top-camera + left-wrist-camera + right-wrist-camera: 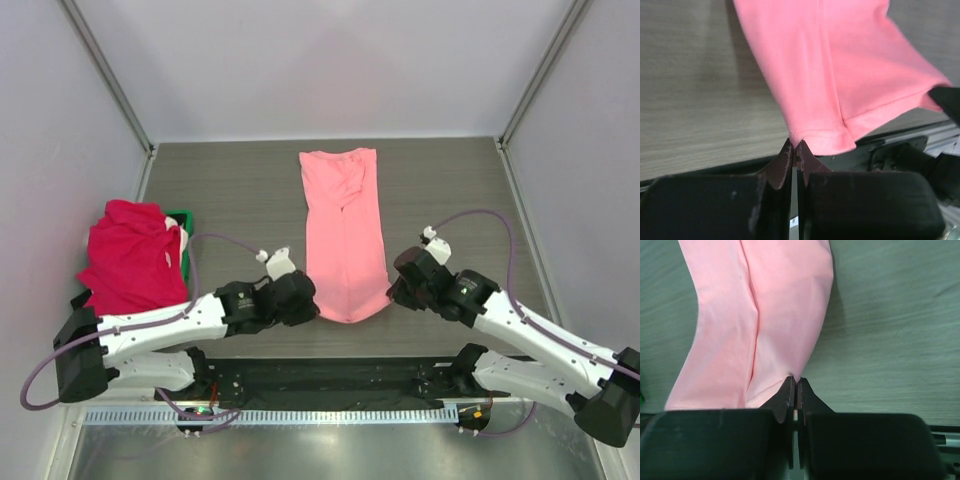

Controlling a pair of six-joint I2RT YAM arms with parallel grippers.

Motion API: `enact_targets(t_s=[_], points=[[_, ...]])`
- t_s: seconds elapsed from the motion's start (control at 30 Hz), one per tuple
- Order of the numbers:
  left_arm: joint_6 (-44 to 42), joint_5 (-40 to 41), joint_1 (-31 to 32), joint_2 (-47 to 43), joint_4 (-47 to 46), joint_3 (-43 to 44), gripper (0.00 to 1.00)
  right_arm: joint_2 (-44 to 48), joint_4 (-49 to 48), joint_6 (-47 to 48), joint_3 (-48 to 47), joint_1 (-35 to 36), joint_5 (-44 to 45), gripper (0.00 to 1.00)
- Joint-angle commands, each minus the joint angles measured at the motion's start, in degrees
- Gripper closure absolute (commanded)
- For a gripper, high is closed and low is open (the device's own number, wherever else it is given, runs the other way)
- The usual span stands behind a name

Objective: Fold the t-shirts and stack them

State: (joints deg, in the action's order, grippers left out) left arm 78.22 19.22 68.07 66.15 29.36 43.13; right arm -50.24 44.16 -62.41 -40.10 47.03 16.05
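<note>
In the middle of the surface [230, 190] lies the salmon-pink t-shirt [343, 235], folded lengthwise into a narrow strip with the neckline at the far end and the hem toward the arms. The sleeves are tucked in, which suggests the side folds are done and the crosswise fold is due. At the near left corner of the hem the left tool [794, 147] is clenched, its tips meeting right where the stitched edge ends, so it appears to pinch that corner. The right tool [794, 382] is likewise clenched on the shirt's other near corner, the fabric running away from its tips. Holding both hem corners at once makes sense: lifted together, the near end could be carried toward the collar without skewing or bunching. Both grips are at the very edge, so thin cotton could slip free if pulled unevenly. Well to the left, the crimson t-shirts [130, 255] are heaped in a loose pile over the green tray [185, 218], apart from the working area.
</note>
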Motion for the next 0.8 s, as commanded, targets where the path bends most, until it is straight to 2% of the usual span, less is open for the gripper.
enact_targets(t_s=[0.0,0.17,0.2,0.33,0.53,0.77], points=[[-7.5,2.1,-5.6,-0.5,6.1,5.4,0.98,-4.5,2.4,5.2,-6.8,-2.1,6.1,0.99],[-18.2,-4.0,-16.2,4.9,5.6,12.5,0.98,-14.3,0.8,15.8,-17.5,-10.5,4.4,0.99],[-19.6,-4.8,-19.0,6.3,5.4,13.8,0.99,-15.7,0.1,17.4,-19.0,-13.9,3.5,0.99],[-24.9,-7.6,-25.2,12.8,4.7,22.3,1.00,-24.3,-2.2,24.0,-28.6,-19.2,0.8,0.99],[-29.1,-11.9,-32.6,23.9,4.0,31.6,1.00,-37.1,-4.1,29.4,-38.9,-22.9,-3.0,0.99],[-35.0,-15.6,-37.3,37.3,6.9,45.5,1.00,-47.6,-6.0,32.0,-46.2,-26.4,-6.6,0.99]])
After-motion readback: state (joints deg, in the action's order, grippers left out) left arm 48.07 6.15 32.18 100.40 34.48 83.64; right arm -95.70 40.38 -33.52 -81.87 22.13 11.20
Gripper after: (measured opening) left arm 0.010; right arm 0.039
